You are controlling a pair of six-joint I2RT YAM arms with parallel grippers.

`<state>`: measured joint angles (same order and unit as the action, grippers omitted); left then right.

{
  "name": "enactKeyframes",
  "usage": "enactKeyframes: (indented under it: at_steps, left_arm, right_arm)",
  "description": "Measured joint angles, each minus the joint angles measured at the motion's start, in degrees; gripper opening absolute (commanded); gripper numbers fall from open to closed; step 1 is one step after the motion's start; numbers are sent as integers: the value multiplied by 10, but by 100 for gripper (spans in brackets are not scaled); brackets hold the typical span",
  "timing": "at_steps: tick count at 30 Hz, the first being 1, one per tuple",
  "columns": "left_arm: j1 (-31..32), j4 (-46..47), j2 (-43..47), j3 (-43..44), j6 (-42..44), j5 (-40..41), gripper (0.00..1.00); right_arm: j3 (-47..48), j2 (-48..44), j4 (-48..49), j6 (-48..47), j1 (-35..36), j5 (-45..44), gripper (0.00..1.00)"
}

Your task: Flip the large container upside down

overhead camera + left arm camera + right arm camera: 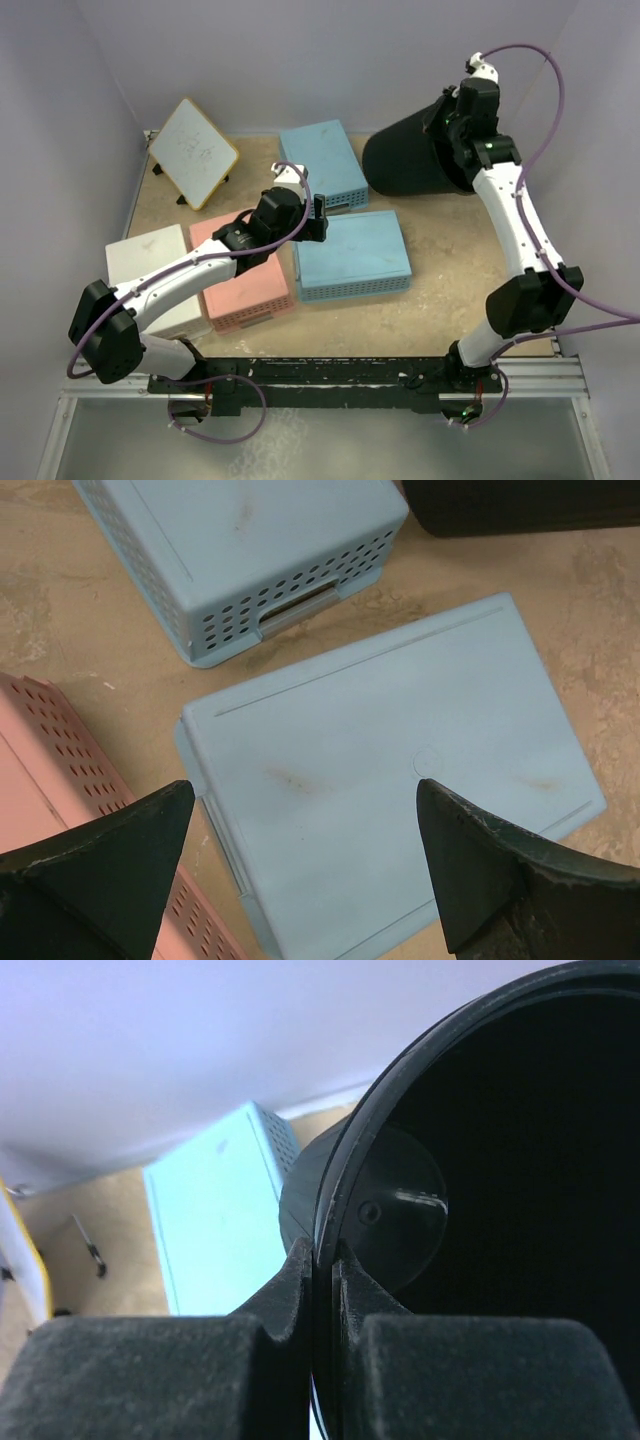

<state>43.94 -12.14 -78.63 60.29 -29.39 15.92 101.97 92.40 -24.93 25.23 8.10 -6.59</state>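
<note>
1. Mid-flip: the large container [405, 155] lies at one o'clock on the table [450, 270], tipped toward its side with its mouth facing three o'clock. I judge the turn about half done, as it is not yet mouth-down.
2. My right gripper [322, 1260] is pinched narrow on the rim, one finger inside the wall and one outside.
3. My left gripper [305, 820] hangs wide and empty near centre, over a blue basket [400, 780].
4. A second blue basket [322, 165] sits just beside the container at its nine o'clock and is the likeliest obstruction.
5. Pink basket [245, 275] and white basket [155, 265] lie at eight o'clock, and the whiteboard [195, 152] at eleven, all well apart from the container.
</note>
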Motion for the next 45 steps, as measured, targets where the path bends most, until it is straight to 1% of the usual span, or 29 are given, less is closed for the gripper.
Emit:
enactKeyframes:
  at_steps: [5, 11, 14, 18, 22, 25, 29, 36, 39, 45]
  left_arm:
    - [0, -8, 7, 0, 0, 15, 89]
    - [0, -10, 19, 0, 0, 27, 89]
    - [0, -12, 20, 0, 0, 29, 89]
    - [0, -14, 20, -1, -1, 30, 89]
    - [0, -17, 20, -1, -1, 30, 89]
    - [0, -21, 20, -2, -1, 30, 89]
    - [0, -23, 20, -2, -1, 30, 89]
    - [0, -23, 19, -3, -1, 30, 89]
    - [0, -23, 19, -6, -2, 29, 89]
    - [0, -24, 18, -7, -5, 27, 89]
  right_arm:
    - [-137, -4, 211, 91, 2, -2, 0]
    - [-258, -8, 396, 204, -4, -33, 0]
    - [-325, -11, 470, 266, -7, -50, 0]
    - [-401, -21, 535, 329, -10, -68, 0]
    - [-484, -26, 624, 388, -25, -61, 0]
    - [-563, -22, 748, 438, -46, -28, 0]
    - [-631, 7, 920, 490, -66, 12, 0]
    - [-723, 87, 1187, 569, -85, 16, 0]
    - [-742, 118, 1200, 617, -97, 5, 0]
    - [-766, 123, 1201, 670, -125, -27, 0]
